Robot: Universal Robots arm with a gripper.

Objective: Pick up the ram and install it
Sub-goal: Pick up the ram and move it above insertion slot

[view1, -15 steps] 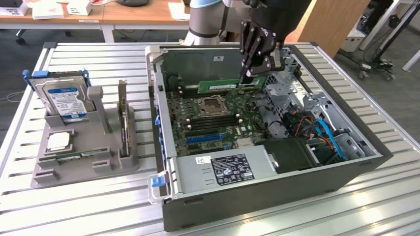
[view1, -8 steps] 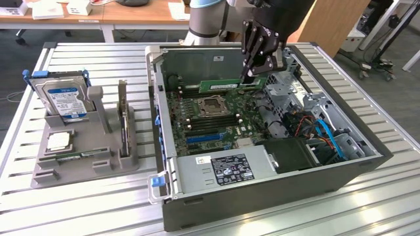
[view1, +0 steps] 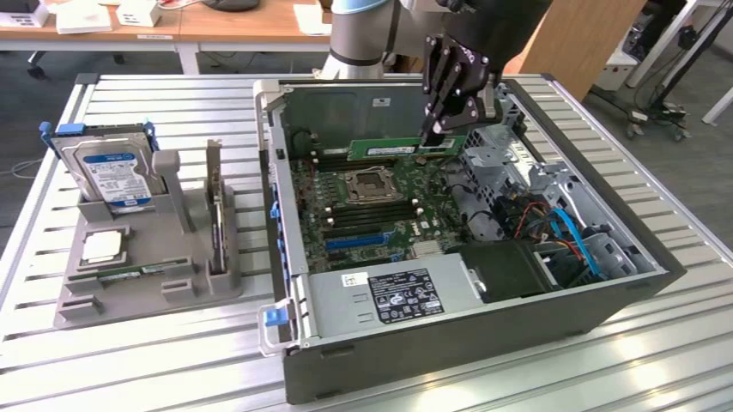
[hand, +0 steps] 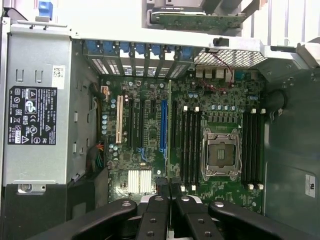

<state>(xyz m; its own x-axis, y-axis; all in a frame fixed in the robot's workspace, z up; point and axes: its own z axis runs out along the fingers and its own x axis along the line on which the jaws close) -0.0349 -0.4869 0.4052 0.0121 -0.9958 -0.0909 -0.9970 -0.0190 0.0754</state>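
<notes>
The ram [view1: 384, 148] is a long green stick, and my gripper [view1: 439, 137] is shut on one end of it. It hangs level above the motherboard [view1: 366, 215] inside the open computer case [view1: 458, 343], well away from the case's far wall. In the wrist view the ram [hand: 169, 130] is seen edge-on as a thin line running out from between my fingertips, with the gripper [hand: 169, 192] above the board. It lies just beside the black memory slots [hand: 190, 145] that flank the processor socket [hand: 219, 152]. Whether it touches the board I cannot tell.
A grey holder [view1: 81, 296] on the slatted table at the exterior view's left carries a hard drive [view1: 115, 172], a dark card [view1: 215, 202] standing on edge and a second green stick [view1: 136, 274]. Power supply [view1: 390, 296], drive cage and blue cables [view1: 567, 232] crowd the case.
</notes>
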